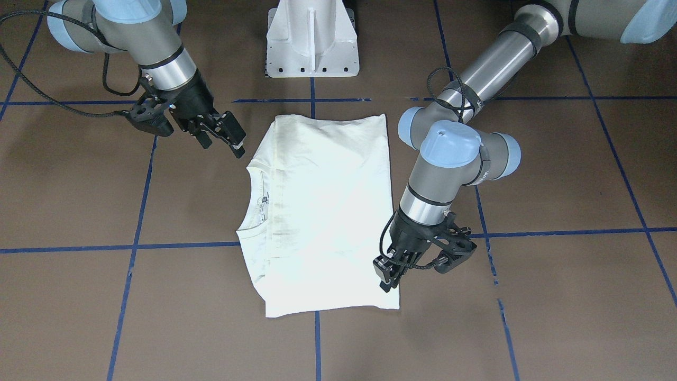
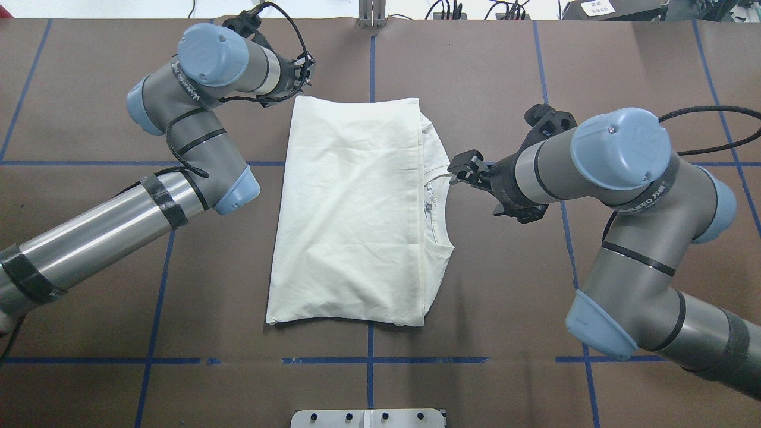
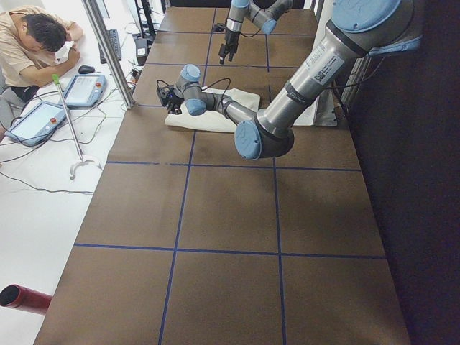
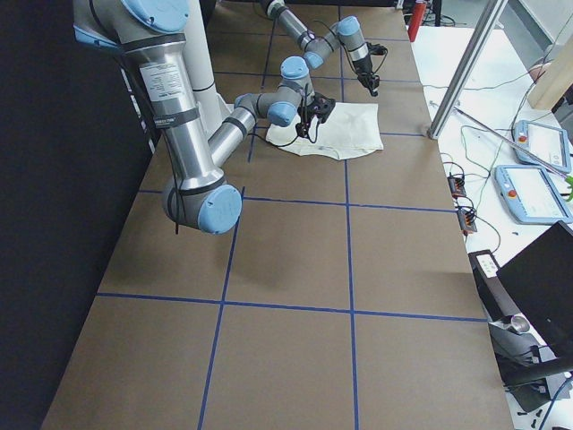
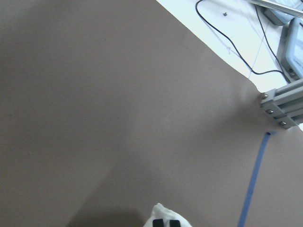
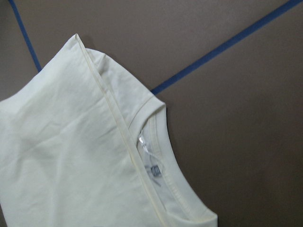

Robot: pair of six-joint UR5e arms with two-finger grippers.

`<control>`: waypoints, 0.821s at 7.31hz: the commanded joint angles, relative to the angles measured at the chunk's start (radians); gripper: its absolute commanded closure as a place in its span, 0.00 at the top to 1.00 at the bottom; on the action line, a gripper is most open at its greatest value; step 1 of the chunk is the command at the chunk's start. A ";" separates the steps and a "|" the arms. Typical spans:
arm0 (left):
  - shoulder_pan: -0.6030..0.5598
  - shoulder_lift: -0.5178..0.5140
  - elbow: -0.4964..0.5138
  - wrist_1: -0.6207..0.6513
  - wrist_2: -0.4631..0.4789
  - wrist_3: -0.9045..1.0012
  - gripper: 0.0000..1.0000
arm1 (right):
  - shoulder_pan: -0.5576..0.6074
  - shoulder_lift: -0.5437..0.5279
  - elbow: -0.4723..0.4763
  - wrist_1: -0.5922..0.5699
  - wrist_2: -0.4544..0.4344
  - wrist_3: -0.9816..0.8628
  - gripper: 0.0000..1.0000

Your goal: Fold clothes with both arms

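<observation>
The cream-white shirt (image 1: 328,211) lies folded into a rectangle on the brown table, plain side up, so the print is hidden. Its collar (image 2: 437,202) and label face my right side, and they show close up in the right wrist view (image 6: 156,142). My left gripper (image 1: 387,278) is at the shirt's far left corner. In the left wrist view its fingertips (image 5: 159,223) are closed with white cloth (image 5: 163,212) lying flat below them. My right gripper (image 2: 461,169) hovers open and empty just beside the collar edge, off the cloth.
The white pedestal base (image 1: 312,42) stands at the robot's side of the table. An aluminium post (image 5: 284,106) is at the far table edge. An operator (image 3: 36,43) sits beyond that edge with control tablets (image 3: 83,90). Blue tape lines (image 2: 368,359) grid the table.
</observation>
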State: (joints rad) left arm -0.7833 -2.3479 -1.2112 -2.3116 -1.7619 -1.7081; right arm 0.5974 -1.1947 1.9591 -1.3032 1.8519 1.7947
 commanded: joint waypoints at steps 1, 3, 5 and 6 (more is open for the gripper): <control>-0.004 0.183 -0.279 0.001 -0.079 0.005 0.44 | -0.164 0.038 -0.005 -0.011 -0.090 0.179 0.97; -0.004 0.191 -0.289 0.001 -0.085 0.008 0.43 | -0.328 0.038 -0.052 -0.011 -0.250 0.261 0.79; -0.004 0.193 -0.291 -0.002 -0.087 0.008 0.43 | -0.352 0.062 -0.144 -0.010 -0.266 0.331 0.71; -0.004 0.193 -0.291 -0.002 -0.085 0.007 0.43 | -0.360 0.060 -0.160 -0.010 -0.267 0.333 0.72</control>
State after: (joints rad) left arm -0.7869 -2.1562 -1.5009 -2.3125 -1.8473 -1.7004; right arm 0.2503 -1.1398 1.8330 -1.3136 1.5918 2.1110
